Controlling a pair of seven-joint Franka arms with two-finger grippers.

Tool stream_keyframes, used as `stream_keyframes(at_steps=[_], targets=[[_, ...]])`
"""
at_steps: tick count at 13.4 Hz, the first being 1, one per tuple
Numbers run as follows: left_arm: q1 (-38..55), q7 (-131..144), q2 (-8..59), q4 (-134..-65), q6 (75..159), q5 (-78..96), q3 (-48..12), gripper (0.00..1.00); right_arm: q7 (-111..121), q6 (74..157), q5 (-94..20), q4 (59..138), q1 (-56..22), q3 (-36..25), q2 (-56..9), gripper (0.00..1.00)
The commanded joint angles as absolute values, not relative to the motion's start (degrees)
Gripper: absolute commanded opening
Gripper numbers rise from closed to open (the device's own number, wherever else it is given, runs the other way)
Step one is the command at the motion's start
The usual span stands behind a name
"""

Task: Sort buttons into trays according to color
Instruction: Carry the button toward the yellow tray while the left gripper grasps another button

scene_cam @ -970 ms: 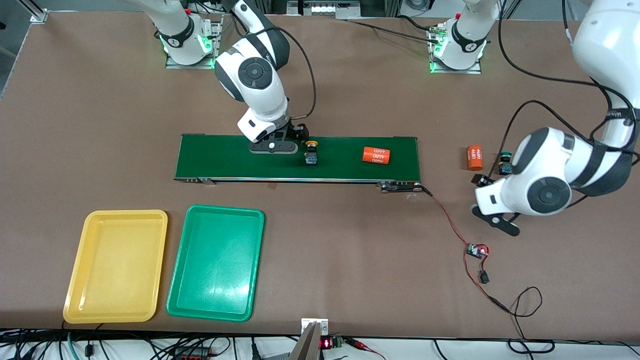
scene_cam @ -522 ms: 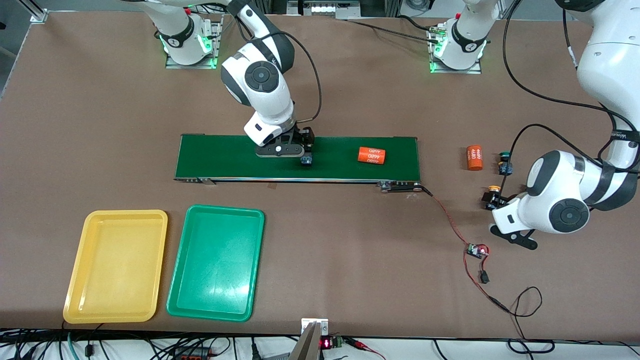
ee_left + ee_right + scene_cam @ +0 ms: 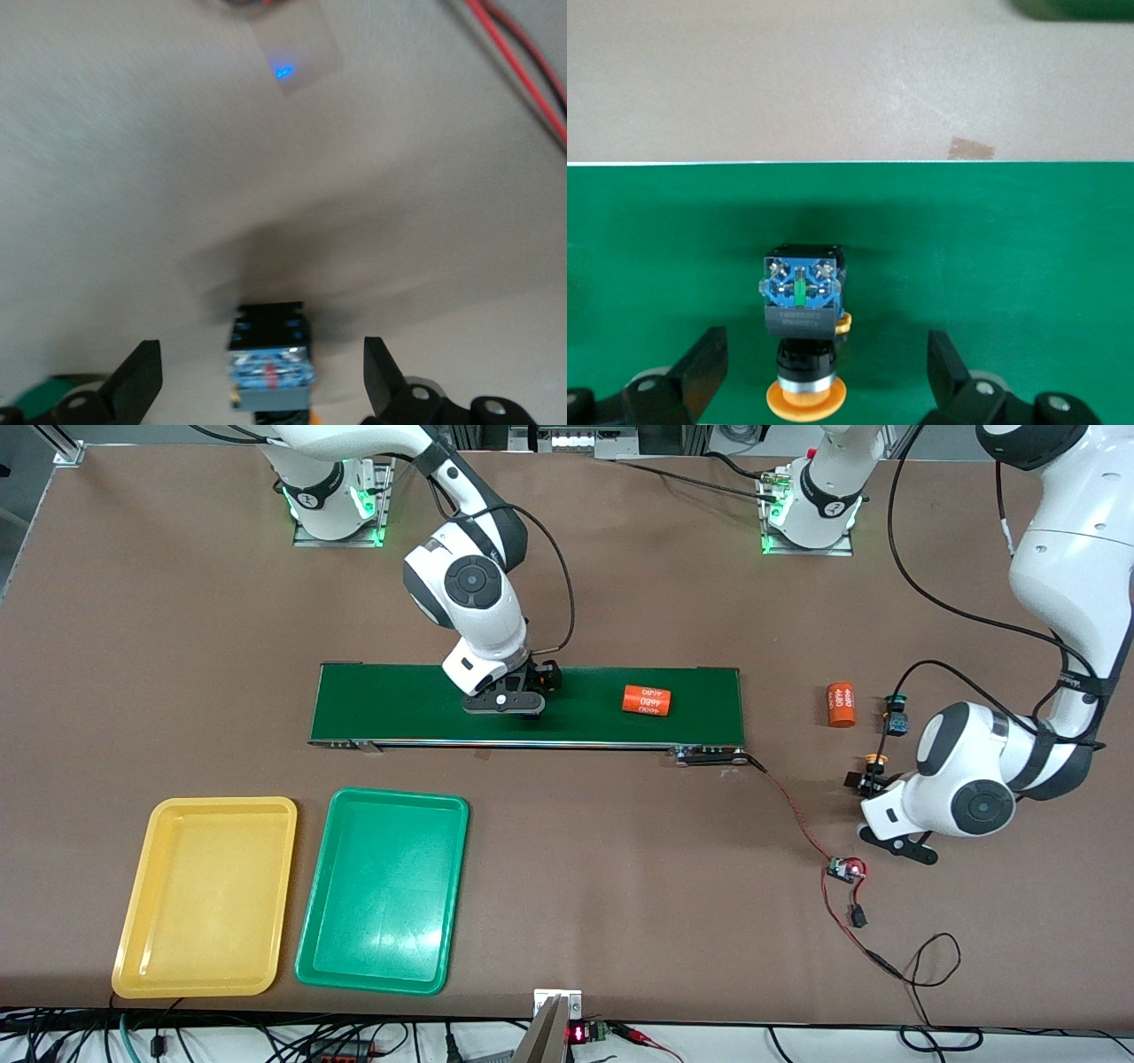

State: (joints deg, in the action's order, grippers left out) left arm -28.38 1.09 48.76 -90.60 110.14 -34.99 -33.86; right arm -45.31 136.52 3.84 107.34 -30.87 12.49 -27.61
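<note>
— Between the spread jaws of the right gripper, what lies on the conveyor belt?
— One yellow-capped button, not touching either finger.
— And the left gripper?
— Low over the table, jaws also spread, a second yellow-capped button between them.
— How many buttons in all?
— Three show: those two, plus one green-capped button beside an orange cylinder. Another orange cylinder lies on the belt.
— The trays?
— Two, yellow tray and green tray, side by side, nothing in either.

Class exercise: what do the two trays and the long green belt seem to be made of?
Yellow tray and green tray: probably moulded plastic, glossy, with light glare and rounded rims. Conveyor belt: matte dark green, likely rubber or coated fabric, with a metal-looking edge rail.
</note>
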Motion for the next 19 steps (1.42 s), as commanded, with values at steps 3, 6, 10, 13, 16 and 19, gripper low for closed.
stream_keyframes(at_steps=[3,6,10,13,16,19], targets=[[-28.48,7.56,47.99,-93.78,113.29,-36.65,-32.88,0.98,-46.32,136.67,5.1,106.17,-31.55,12.22,-30.15,0.96],[-28.3,7.65,48.16,-93.78,113.55,-36.65,-32.7,0.9,-45.27,136.58,5.8,106.17,-31.46,11.08,-30.15,0.38],[-28.3,7.65,48.16,-93.78,113.55,-36.65,-32.7,0.58,-43.95,135.88,5.63,105.3,-31.12,9.32,-29.53,0.0],[-28.39,7.73,47.9,-93.6,113.29,-36.04,-32.87,0.31,-37.83,128.27,4.75,100.66,-31.03,5.29,-27.6,0.0],[-28.04,8.52,46.68,-93.08,111.8,-35.6,-36.1,0.25,-31.05,118.67,4.48,93.09,-30.94,1.07,-26.72,0.0],[-28.47,12.01,46.41,-90.89,103.91,-32.46,-43.49,0.23,-22.18,117.25,4.31,92.55,-27.44,-2.28,-24.79,0.01]])
